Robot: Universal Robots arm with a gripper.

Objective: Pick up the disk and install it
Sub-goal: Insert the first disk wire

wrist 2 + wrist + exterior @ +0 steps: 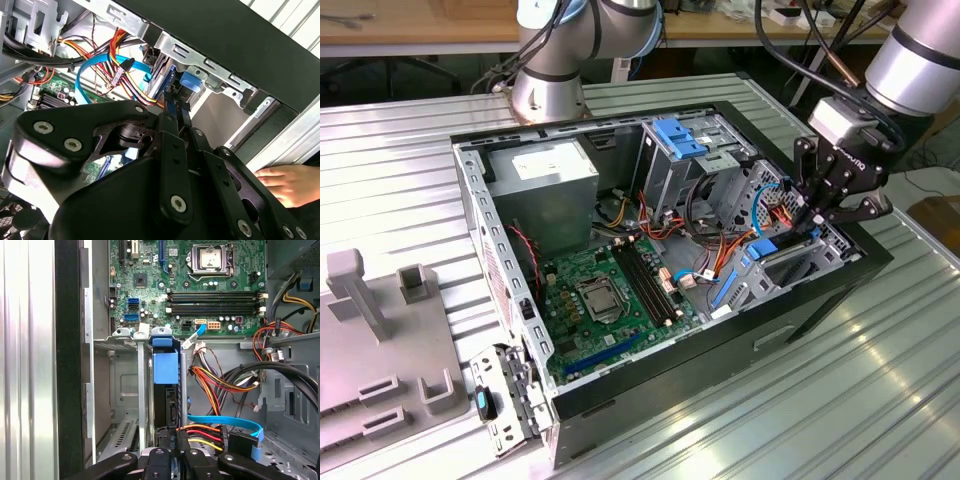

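The disk (165, 367), grey metal in a bright blue carrier, stands on edge in the drive bay of the open computer case (620, 385). In the exterior view its blue carrier (772, 250) shows at the case's right end, just below my gripper (810, 222). My gripper (175, 437) is shut, its tips right at the disk's near end, beside the orange and blue cables. In the second wrist view the fingers (170, 130) run side by side toward the blue handle (193, 82). Whether the tips pinch any part of the disk is hidden.
The motherboard (610, 290) lies in the case floor, with the power supply (545, 175) at the back and loose cable bundles (225, 382) beside the bay. A person's hand (285, 185) rests outside the case wall. A grey fixture (380, 340) stands at the exterior view's left.
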